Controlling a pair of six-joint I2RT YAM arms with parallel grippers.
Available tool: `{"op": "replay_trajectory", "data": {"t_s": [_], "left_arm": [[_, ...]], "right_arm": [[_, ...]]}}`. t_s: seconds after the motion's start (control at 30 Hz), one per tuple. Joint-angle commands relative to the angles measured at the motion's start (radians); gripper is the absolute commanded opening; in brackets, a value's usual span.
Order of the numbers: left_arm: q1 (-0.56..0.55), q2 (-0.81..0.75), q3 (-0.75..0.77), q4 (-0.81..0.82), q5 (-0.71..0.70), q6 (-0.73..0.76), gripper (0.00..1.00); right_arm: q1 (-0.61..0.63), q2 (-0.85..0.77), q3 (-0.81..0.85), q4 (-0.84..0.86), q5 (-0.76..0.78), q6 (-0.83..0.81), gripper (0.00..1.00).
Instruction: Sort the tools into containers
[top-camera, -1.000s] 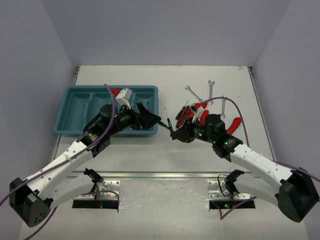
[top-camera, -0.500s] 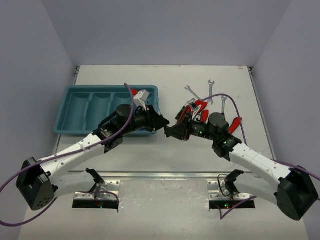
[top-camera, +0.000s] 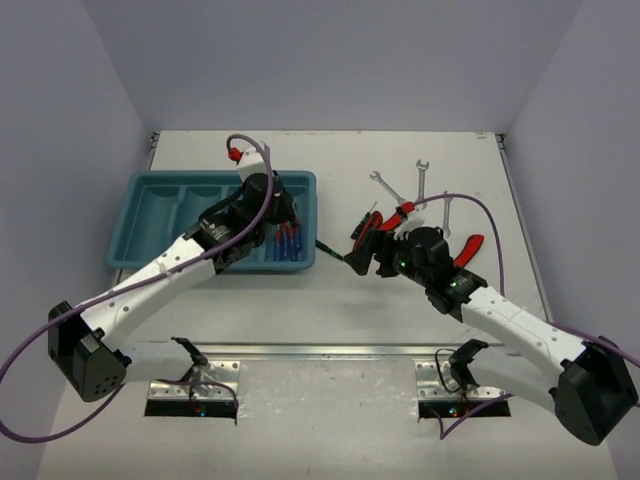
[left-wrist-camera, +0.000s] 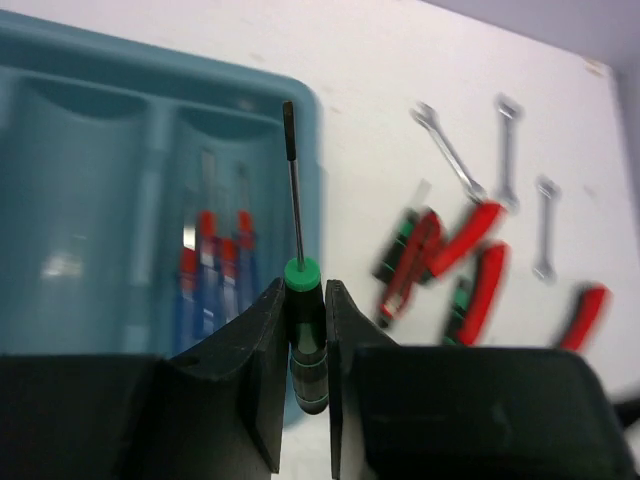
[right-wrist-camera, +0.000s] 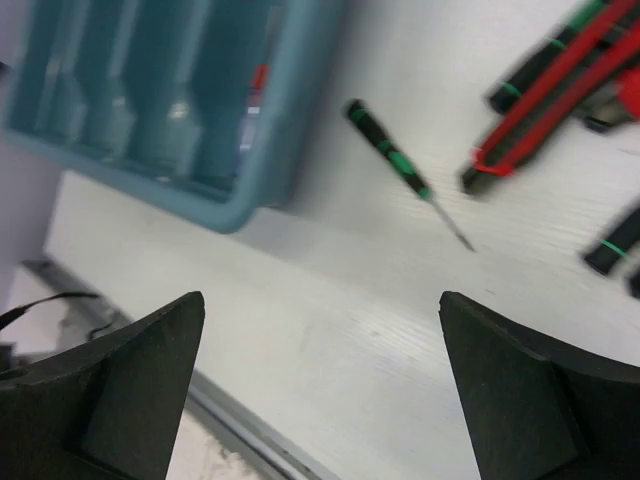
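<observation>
My left gripper is shut on a black-and-green screwdriver, shaft pointing ahead, over the right end of the teal tray. Several blue/red screwdrivers lie in the tray's rightmost compartment and also show in the left wrist view. My right gripper is wide open and empty above the table, just right of the tray. A second black-and-green screwdriver lies on the table by the tray's corner. Three silver wrenches and red-handled pliers lie further right.
More red and black-green handled tools lie in a heap behind my right gripper, also in the right wrist view. The tray's three left compartments hold nothing that I can see. The table's metal front edge runs below.
</observation>
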Motion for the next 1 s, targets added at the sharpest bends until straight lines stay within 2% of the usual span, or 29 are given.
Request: {"op": "replay_trajectory", "data": {"t_s": [0.0,0.17,0.3,0.4,0.47,0.53,0.6,0.67,0.7,0.83,0.9,0.97], "left_arm": [[0.188,0.171,0.101,-0.238,-0.238,0.107,0.0],[0.288,0.347,0.158,-0.235,-0.209,0.177,0.0],[0.339,0.479,0.216,-0.274,-0.192,0.159,0.0],[0.341,0.527,0.221,-0.255,-0.14,0.157,0.14],[0.34,0.534,0.219,-0.254,-0.105,0.15,0.35],[0.336,0.503,0.21,-0.247,-0.095,0.137,0.63],[0.329,0.456,0.193,-0.229,-0.082,0.128,0.83],[0.311,0.378,0.177,-0.206,-0.032,0.136,0.9],[0.299,0.352,0.168,-0.203,-0.031,0.134,0.99],[0.177,0.181,0.125,-0.204,-0.054,0.113,1.0],[0.088,0.066,0.09,-0.203,-0.047,0.097,1.0],[0.05,-0.01,0.037,-0.205,0.002,0.091,1.0]], "right_arm": [[-0.034,-0.023,0.004,-0.143,0.209,0.002,0.99],[-0.042,-0.046,-0.011,-0.155,0.217,-0.023,0.99],[-0.052,-0.053,-0.016,-0.155,0.199,-0.044,0.99],[-0.055,-0.04,-0.01,-0.157,0.168,-0.071,0.99],[-0.054,-0.024,-0.003,-0.159,0.166,-0.079,0.99],[-0.055,0.005,0.02,-0.174,0.164,-0.083,0.99],[-0.055,0.064,0.049,-0.192,0.163,-0.081,0.99],[-0.056,0.122,0.08,-0.21,0.161,-0.065,0.99],[-0.058,0.187,0.121,-0.237,0.176,-0.044,0.99],[-0.072,0.342,0.249,-0.307,0.233,0.003,0.95],[-0.076,0.443,0.317,-0.352,0.282,0.005,0.88],[-0.08,0.501,0.394,-0.415,0.36,0.009,0.73]]}}
